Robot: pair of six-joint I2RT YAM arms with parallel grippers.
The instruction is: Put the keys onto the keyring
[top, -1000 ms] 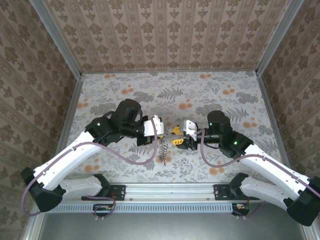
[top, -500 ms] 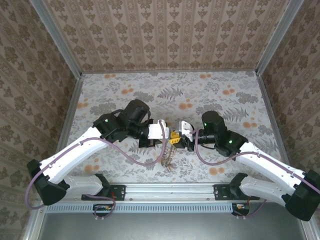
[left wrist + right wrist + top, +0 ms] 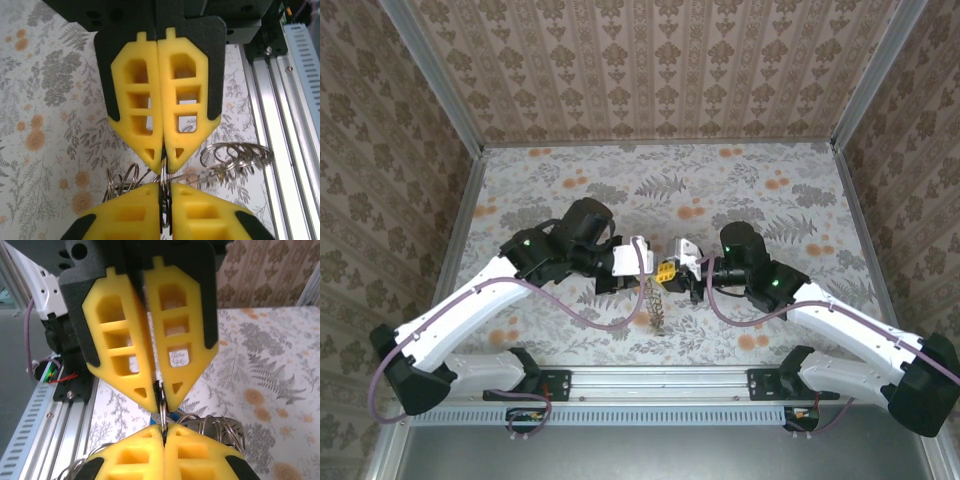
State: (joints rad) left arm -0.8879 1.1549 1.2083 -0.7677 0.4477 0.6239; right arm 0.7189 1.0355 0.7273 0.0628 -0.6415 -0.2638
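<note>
Both arms meet nose to nose over the middle of the bench [image 3: 770, 180], a bit toward the near rail. The left gripper [image 3: 162, 195] has its yellow pads nearly closed, with just a thin dark seam between them, and it's pinching a thin silvery loop of the keyring [image 3: 235, 154] right at the tips. The right gripper [image 3: 163, 434] comes in from the opposite side with its pads pressed together on that same loop, so the wire sits clamped edge-on between the two sets of tips, which are almost touching.

The rest of the keyring is a bunch of overlapping silvery loops spilling out on either side of the pinch, held up above the flowery bench top. From above, the chain [image 3: 657, 305] dangles straight down from where the two grippers meet. Can't tell if its end touches the bench. There's also a small blue bit just under the tips in the right wrist view, too hidden to say what it is.
</note>
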